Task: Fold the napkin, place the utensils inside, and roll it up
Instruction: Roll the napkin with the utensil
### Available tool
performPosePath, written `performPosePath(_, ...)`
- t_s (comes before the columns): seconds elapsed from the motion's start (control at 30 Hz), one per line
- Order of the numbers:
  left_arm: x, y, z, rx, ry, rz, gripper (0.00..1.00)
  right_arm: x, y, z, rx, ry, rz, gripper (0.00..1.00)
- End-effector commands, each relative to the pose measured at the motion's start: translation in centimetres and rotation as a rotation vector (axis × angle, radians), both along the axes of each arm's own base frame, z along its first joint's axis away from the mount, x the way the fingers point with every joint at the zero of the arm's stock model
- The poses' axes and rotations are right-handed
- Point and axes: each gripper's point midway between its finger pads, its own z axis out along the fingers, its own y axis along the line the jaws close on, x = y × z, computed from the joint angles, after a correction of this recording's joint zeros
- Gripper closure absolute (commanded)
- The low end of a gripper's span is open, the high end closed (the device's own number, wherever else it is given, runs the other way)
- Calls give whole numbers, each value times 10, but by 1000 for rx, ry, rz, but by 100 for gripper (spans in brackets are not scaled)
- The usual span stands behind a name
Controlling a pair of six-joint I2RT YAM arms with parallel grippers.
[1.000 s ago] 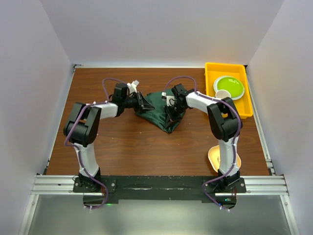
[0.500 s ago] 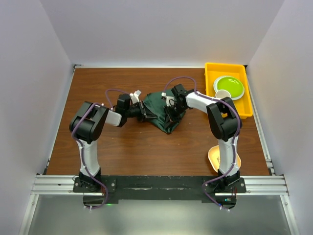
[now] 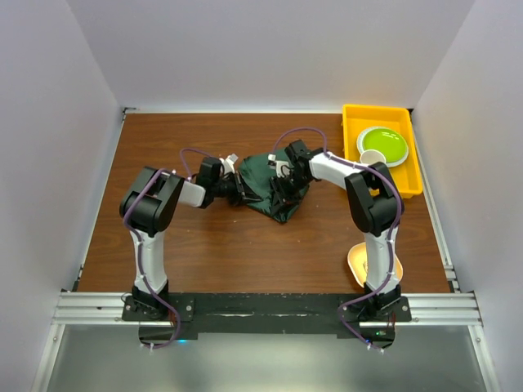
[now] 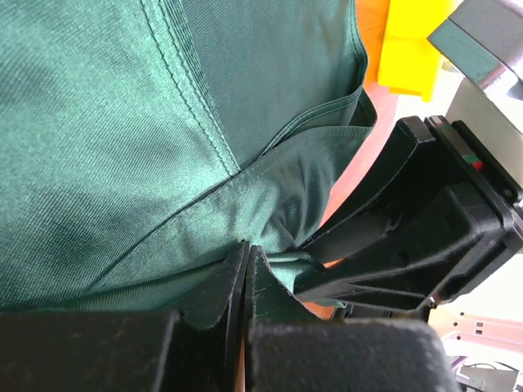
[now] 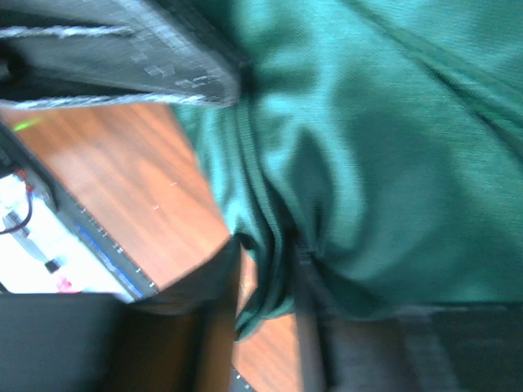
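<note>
- Napkin [image 3: 261, 173] right up close: dark green, sheeny woven cloth with stitched hems, heaped in soft folds at mid-table between the two arms.
- Left gripper [image 4: 247, 260] has its jaws pressed together on a fold near a hem, the cloth pinched flat between the tips. That's a proper nip.
- Right gripper [image 5: 265, 286] sits just beside it on the heap's other side. Its jaws are parted a little and a bunched hem runs through the gap. The view is blurred, but the hem looks loose rather than clamped.
- Handling call: light, limp, no stiffness at all. It will sag and drape from any pinch, and that smooth weave could slip out of a shallow bite.
- I'd judge the hems and corners the places to take hold, one per pincer and well apart, so the cloth can be drawn flat before folding.
- Risk: two pincers this close together will only bunch it up more.
- No spoon in sight from any view. It may be hidden, I cannot tell.
- Out to the table [image 3: 204, 245]: brown wood-grain and smooth, so the cloth should slide rather than snag.
- By the right arm's base, a pale orange dish [image 3: 356, 261] shows partly behind the arm.
- Far right corner: a yellow tray [image 3: 350, 163] holds a green plate [image 3: 382, 144] and a white cup [image 3: 372, 157], well apart from the cloth.
- Beyond that, plain white walls [image 3: 270, 49] box in three sides.
</note>
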Motion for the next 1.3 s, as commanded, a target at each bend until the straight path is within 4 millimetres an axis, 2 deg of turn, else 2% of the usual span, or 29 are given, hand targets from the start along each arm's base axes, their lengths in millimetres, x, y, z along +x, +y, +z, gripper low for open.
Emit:
performPosePath(0.0,-11,20,-48,149,88,12,100,0,-16,15,-88,-59,20,57)
performPosePath(0.03,-12,20,-49,152,95,12,100,1,-18,18,-95,-68,20,50)
performPosePath(0.13,-13,21,-52,156,110,10,100,-4,-25,26,-114,-91,33,42)
performPosePath(0.3,-15,21,-55,166,116,-2,100,-14,-36,24,-145,-106,30,41)
performPosePath(0.33,-16,22,-55,168,120,-5,100,-14,-38,25,-149,-118,28,42)
performPosePath(0.5,-16,21,-55,171,122,-11,100,-9,-38,27,-157,-135,7,60)
performPosePath(0.6,-16,21,-55,176,123,-16,100,-3,-38,32,-148,-150,-8,61)
performPosePath(0.67,-15,21,-54,176,119,-18,100,-4,-34,38,-116,-151,-4,54)
performPosePath(0.7,-14,21,-54,175,119,-19,100,-4,-33,40,-104,-152,-6,46)
performPosePath(0.8,-14,21,-55,177,122,-18,100,-1,-27,44,-71,-153,-17,44)
performPosePath(0.87,-14,21,-55,177,122,-20,100,5,-28,40,-66,-143,-40,48)
performPosePath(0.9,-14,21,-55,179,125,-19,100,6,-30,37,-70,-138,-48,55)
performPosePath(1.0,-14,21,-56,183,126,-23,100,11,-38,29,-93,-137,-64,62)
performPosePath(1.07,-15,22,-58,186,135,-23,100,10,-46,19,-121,-126,-72,70)
performPosePath(1.13,-15,22,-59,192,138,-24,100,6,-58,1,-182,-104,-74,77)
performPosePath(1.27,-17,23,-64,206,153,-28,100,-2,-70,-23,-246,-85,-82,81)
